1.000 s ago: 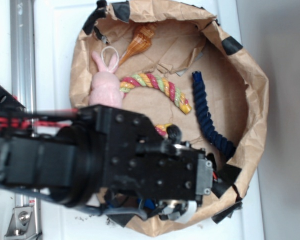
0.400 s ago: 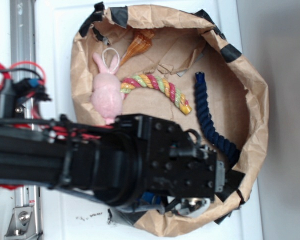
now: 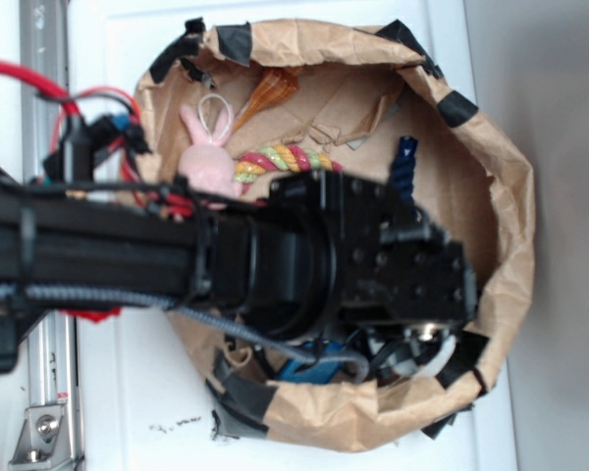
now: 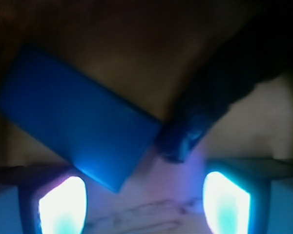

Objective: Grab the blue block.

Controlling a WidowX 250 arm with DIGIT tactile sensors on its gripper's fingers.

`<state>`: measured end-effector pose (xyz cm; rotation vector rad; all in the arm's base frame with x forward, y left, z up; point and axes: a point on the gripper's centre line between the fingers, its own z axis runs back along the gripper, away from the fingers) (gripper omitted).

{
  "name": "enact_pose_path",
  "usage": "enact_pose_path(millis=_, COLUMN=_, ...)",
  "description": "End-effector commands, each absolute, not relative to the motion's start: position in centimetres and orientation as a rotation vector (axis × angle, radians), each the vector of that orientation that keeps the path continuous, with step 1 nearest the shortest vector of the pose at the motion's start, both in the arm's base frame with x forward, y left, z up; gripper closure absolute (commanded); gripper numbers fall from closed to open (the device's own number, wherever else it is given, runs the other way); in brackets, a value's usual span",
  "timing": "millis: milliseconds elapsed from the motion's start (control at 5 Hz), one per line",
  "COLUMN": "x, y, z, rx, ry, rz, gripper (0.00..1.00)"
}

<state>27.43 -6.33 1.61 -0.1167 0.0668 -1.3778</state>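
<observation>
Inside the paper bag (image 3: 491, 177), the gripper (image 4: 144, 197), seemingly spread empty, hovers beside the blue block (image 4: 75, 114).

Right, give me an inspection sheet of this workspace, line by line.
Surface: white tabletop carrying a crumpled brown paper basket patched with black tape.
Job's things: blue block lies tilted just ahead of the end effector; only a sliver shows in the exterior view.
Clutter: pink bunny, multicolour rope, navy rope, amber shell-shaped piece, all inside the basket.
End effector: open, fingertips apart, block not yet between them.
Cables: red wires along the arm, grey cable below the wrist.
Surroundings: metal rail at left, grey strip at right.
</observation>
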Motion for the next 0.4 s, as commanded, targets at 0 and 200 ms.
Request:
enact_pose_path(millis=0, x=25.2, y=-4.9, z=4.1, rx=-0.027, ry=0.034, rz=-1.114, gripper=0.0)
enact_pose_path(millis=200, x=24.2, y=-4.6, z=6.7, rx=-0.044, ry=0.036, rz=-0.864, gripper=0.0)
